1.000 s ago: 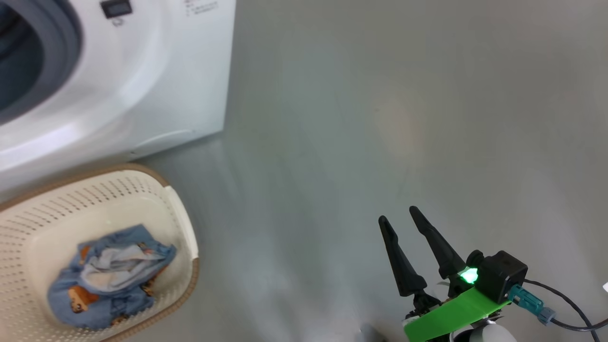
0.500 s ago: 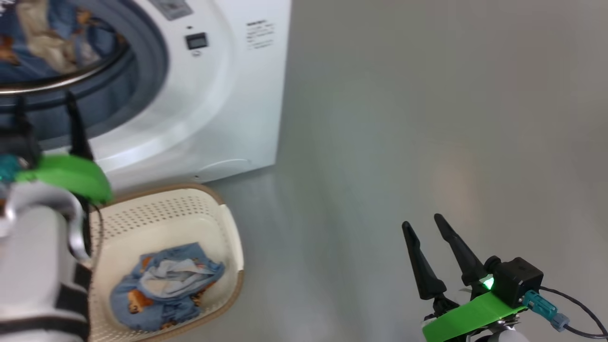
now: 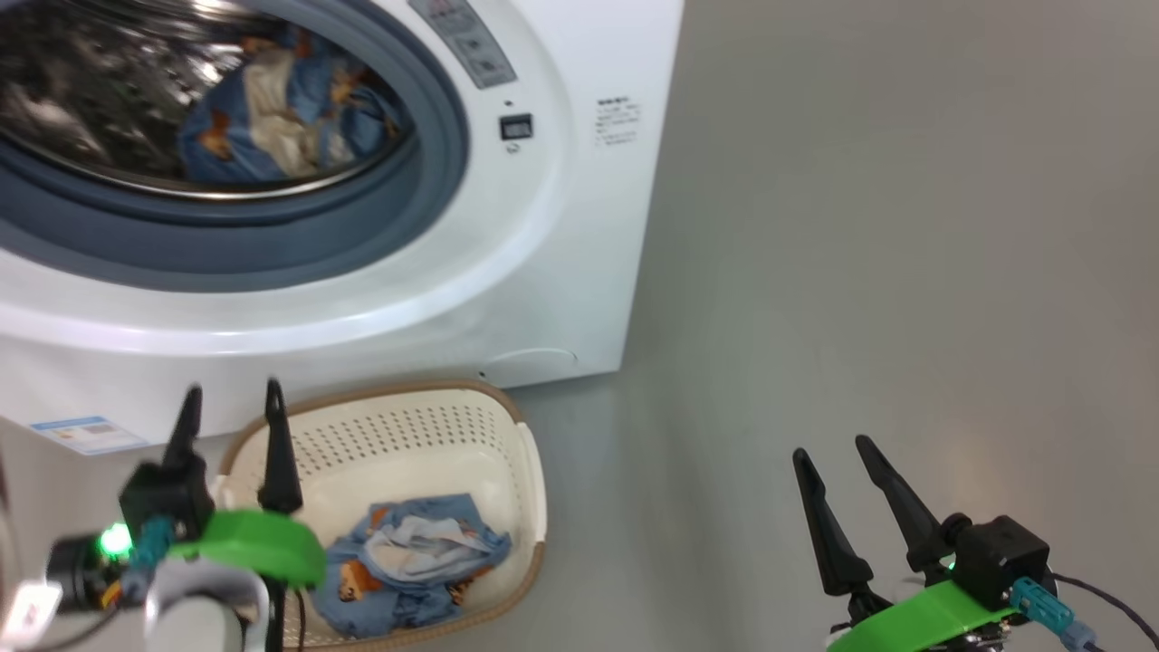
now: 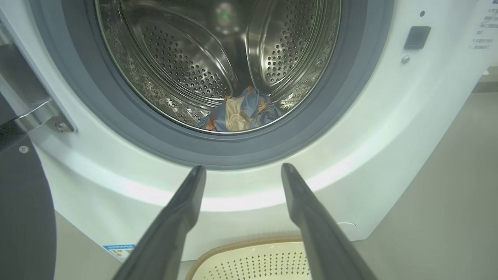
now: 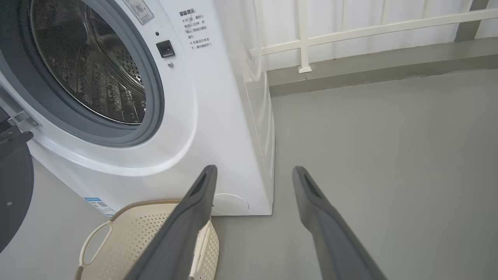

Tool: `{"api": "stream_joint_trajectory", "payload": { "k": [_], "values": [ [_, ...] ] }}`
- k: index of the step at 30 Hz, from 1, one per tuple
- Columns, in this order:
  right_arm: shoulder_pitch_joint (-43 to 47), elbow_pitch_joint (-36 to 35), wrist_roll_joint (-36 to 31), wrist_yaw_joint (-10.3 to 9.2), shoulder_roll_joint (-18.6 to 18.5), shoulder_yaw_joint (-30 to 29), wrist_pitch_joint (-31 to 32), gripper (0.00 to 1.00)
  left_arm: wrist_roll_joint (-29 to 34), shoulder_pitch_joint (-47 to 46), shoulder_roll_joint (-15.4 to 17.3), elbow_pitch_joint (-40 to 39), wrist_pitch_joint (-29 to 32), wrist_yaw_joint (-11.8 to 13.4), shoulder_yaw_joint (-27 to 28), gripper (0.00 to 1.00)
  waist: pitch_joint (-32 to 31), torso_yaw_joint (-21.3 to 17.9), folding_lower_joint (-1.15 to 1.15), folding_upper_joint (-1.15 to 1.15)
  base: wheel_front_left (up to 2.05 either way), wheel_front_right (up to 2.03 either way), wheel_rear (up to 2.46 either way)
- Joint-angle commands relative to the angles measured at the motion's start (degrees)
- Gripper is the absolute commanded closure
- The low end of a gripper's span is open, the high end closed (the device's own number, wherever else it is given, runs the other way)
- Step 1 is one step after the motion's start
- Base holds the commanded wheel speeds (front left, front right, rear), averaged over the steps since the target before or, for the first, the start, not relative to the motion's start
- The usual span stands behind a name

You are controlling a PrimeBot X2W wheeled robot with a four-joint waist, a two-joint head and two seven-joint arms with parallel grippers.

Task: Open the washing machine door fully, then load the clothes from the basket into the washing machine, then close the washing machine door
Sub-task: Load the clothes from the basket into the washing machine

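Observation:
The washing machine [image 3: 561, 226] stands with its mouth uncovered. The washing machine door [image 4: 19, 214] hangs swung open at the left. One piece of the clothes [image 3: 281, 118] lies in the steel drum, and another [image 3: 416, 561] sits in the basket [image 3: 516, 435] on the floor before the machine. My left gripper [image 3: 231, 389] hovers open and empty over the basket's rear left rim, pointing at the machine's lower front. In the left wrist view the left gripper [image 4: 243, 168] frames the gasket's bottom. My right gripper [image 3: 828, 448] is open and empty over bare floor, well right of the basket.
Grey floor [image 3: 860, 226] stretches to the right of the machine. A white railing on a low kerb [image 5: 350, 31] runs behind it. A blue label sticker [image 3: 86, 433] marks the machine's lower front.
The head camera has swung towards the machine, bringing the drum into view. My left arm has come into view and drawn back from the drum mouth to above the basket. Both grippers stay open.

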Motion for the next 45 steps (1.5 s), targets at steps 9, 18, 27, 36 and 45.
{"api": "stream_joint_trajectory", "payload": {
  "k": [9,18,27,36,45],
  "values": [
    [2.6,-1.1,-1.7,0.10,-0.4,0.3,-0.3,0.00,-0.7,11.5,-0.7,-9.4,-0.4,1.5,2.9,0.00,-7.5,4.9,0.00,0.00,0.00,0.00,0.00],
    [3.5,-1.1,-2.1,0.10,-0.4,0.3,-0.3,0.00,-1.7,18.5,-1.0,-12.9,-0.4,3.1,4.0,0.00,-9.8,5.1,0.00,0.00,0.00,0.00,0.00],
    [4.9,-1.1,-2.3,0.10,-0.4,-0.3,-0.3,0.00,-2.7,22.2,-1.0,-14.4,-0.4,4.8,3.9,0.00,-12.0,5.0,0.00,0.00,0.00,0.00,0.00],
    [5.5,-1.3,-2.3,0.10,-0.4,-0.6,-0.3,0.00,-3.0,23.4,-1.0,-15.7,-0.4,5.8,3.9,0.00,-13.2,5.1,0.00,0.00,0.00,0.00,0.00],
    [5.7,-1.7,-2.2,0.10,-0.4,-0.3,-0.3,0.00,-2.3,24.2,-1.0,-15.9,-0.4,5.4,3.9,0.00,-12.6,5.1,0.00,0.00,0.00,0.00,0.00]
  ]
}}
